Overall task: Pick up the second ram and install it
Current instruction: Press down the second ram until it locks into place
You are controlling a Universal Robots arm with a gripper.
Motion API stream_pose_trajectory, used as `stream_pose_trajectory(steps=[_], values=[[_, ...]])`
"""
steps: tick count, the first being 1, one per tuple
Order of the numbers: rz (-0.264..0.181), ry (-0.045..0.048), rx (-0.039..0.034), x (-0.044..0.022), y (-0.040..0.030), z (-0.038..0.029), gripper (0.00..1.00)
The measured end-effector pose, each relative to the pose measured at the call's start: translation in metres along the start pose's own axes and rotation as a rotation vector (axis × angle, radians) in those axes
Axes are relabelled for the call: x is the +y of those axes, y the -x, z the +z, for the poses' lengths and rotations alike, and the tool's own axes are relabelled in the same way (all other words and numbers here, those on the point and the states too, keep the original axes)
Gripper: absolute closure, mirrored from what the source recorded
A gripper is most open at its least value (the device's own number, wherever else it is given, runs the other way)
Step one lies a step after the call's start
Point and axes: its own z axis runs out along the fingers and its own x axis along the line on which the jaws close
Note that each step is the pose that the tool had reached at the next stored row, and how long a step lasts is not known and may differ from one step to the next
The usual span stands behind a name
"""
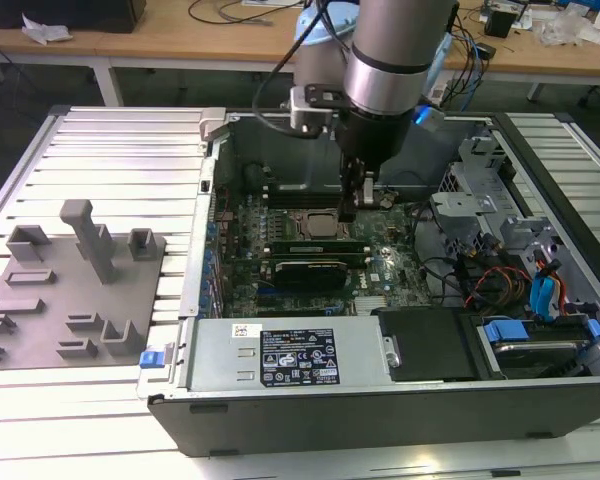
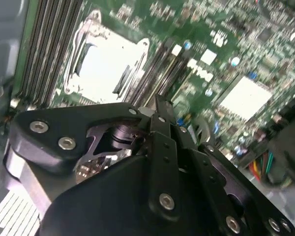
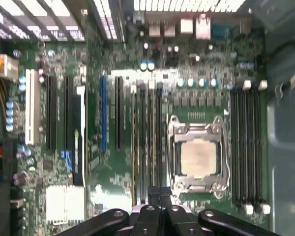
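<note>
Nearest us in the first wrist view, the black metal gripper (image 3: pixel 160 199) has its fingers drawn close together, with nothing between them. The ram sticks sit in the board, their long axes parallel to the black memory slots (image 3: pixel 146 142) beside the silver CPU socket (image 3: pixel 198 157). In the exterior view stands the grey tray (image 1: pixel 70 290) on the tabletop.
</note>
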Motion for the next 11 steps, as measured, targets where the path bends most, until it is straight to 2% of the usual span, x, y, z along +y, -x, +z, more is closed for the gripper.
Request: stream_pose_trajectory(steps=[1, 2, 5, 10, 11], values=[[0.000, 0.0011, 0.0001, -0.0102, 0.0000, 0.0056, 0.89], [0.000, 0.0016, 0.0003, -0.0128, -0.0002, 0.0094, 0.89], [0.000, 0.0026, 0.0002, -0.0173, -0.0004, 0.0200, 0.89], [0.000, 0.0039, 0.0003, -0.0204, -0.0008, 0.0364, 0.89], [0.000, 0.0042, 0.0004, -0.0208, -0.0010, 0.0426, 0.89]])
